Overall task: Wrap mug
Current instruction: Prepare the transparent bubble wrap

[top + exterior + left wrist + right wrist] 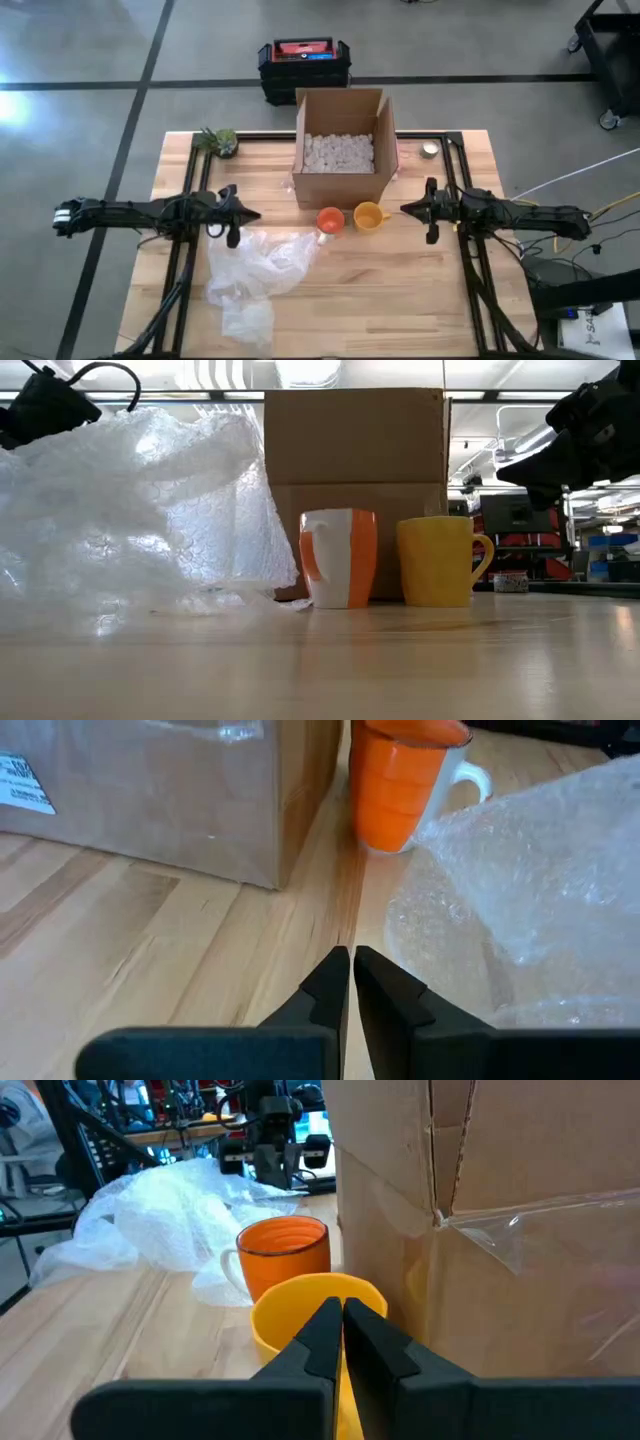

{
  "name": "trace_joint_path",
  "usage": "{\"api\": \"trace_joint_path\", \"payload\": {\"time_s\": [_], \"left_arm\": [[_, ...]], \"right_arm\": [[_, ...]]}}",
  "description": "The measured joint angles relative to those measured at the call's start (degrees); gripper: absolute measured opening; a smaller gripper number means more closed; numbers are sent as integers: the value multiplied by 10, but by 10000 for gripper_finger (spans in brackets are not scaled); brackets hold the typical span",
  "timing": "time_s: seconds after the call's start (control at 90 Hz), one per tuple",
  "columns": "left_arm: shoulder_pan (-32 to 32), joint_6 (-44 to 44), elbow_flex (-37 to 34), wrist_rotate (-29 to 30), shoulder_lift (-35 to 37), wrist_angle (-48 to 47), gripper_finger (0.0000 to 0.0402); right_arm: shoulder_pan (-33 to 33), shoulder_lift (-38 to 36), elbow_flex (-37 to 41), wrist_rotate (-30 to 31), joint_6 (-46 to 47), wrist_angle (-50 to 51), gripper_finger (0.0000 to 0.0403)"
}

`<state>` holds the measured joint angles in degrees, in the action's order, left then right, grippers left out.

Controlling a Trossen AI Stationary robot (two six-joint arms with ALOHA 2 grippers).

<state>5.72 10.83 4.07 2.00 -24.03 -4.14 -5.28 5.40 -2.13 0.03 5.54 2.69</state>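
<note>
- Bubble wrap [258, 272] lies nearest the low camera, heaped loosely on the table [400, 300], just ahead of and beside the left gripper [246, 213]. Judged light, soft and limp; likely slippery and shapeless when lifted. Take hold at a free edge, not the bunched centre.
- Orange mug [330, 220] stands upright beyond the left gripper's tips, touching the wrap's far edge, in front of the cardboard box [340, 145]. Judged rigid, fairly heavy for its size, glazed and breakable. Grip across the rim wall or by the handle.
- Yellow mug [369, 216] stands upright just beside the orange mug, directly ahead of the right gripper [409, 209]. Same handling judgement applies.
- Left gripper: fingers pressed together, holding nothing, raised above the table, arm stretched level toward the centre.
- Right gripper: fingers pressed together, holding nothing, raised, arm stretched level, tips aimed at the yellow mug.
</note>
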Motion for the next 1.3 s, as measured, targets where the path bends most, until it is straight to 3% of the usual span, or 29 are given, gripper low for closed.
{"api": "trace_joint_path", "payload": {"time_s": [0.1,0.256,0.333,0.411,0.556,0.689,0.789,0.9,1.133,1.3], "left_arm": [[0,89,0,-12,0,29,8],[0,113,2,-12,0,127,8],[0,91,39,-28,0,135,5],[-3,55,108,-35,-3,81,1],[-3,-11,264,-29,-65,-109,0],[-4,-62,400,-26,-143,-301,0],[-8,-53,473,-43,-207,-422,0],[-49,-26,516,-92,-278,-456,0],[-173,38,532,-93,-400,-448,0],[-182,63,560,-91,-476,-406,22]], "right_arm": [[0,0,0,0,0,0,0],[0,0,0,0,0,0,0],[0,0,0,0,0,0,0],[0,0,0,0,0,0,0],[0,0,0,0,-6,0,0],[0,0,0,1,-91,0,0],[0,0,0,1,-121,0,0],[0,0,0,1,-121,0,0],[0,0,0,1,-118,-2,0],[0,0,1,1,-1,-17,0]]}}
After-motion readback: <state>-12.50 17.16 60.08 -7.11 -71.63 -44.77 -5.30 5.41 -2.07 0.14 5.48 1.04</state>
